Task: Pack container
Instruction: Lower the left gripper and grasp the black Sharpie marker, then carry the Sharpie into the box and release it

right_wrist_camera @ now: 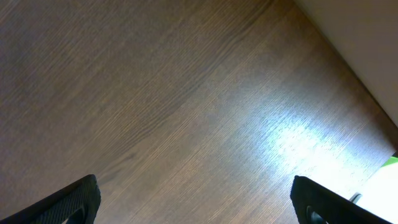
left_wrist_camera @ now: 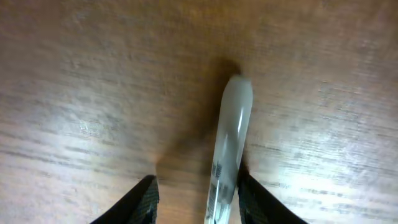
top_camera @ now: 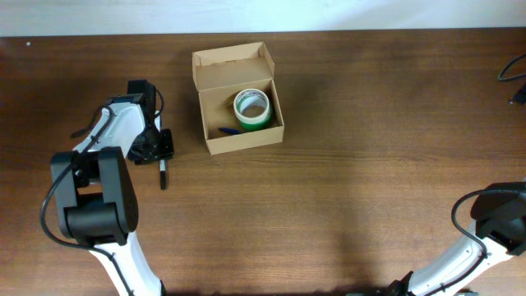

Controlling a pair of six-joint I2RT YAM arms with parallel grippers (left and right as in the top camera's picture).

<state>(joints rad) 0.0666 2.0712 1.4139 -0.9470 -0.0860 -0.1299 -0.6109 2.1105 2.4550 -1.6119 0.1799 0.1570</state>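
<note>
My left gripper [left_wrist_camera: 198, 190] straddles, fingers apart, the slim pale glossy pen [left_wrist_camera: 231, 134] lying left of the lid-open tan cardboard box [top_camera: 243, 141] (green tape roll [top_camera: 247, 120] inside) but hugging one finger, so closing could skid it out; right gripper [right_wrist_camera: 196, 195] gapes empty, far from the box.

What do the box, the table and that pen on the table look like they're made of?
The box: matte tan cardboard, folded flaps showing. The table: brown wood or wood-look laminate, grain lines with a light sheen. The pen: probably glossy plastic, pale rounded end catching glare.
</note>
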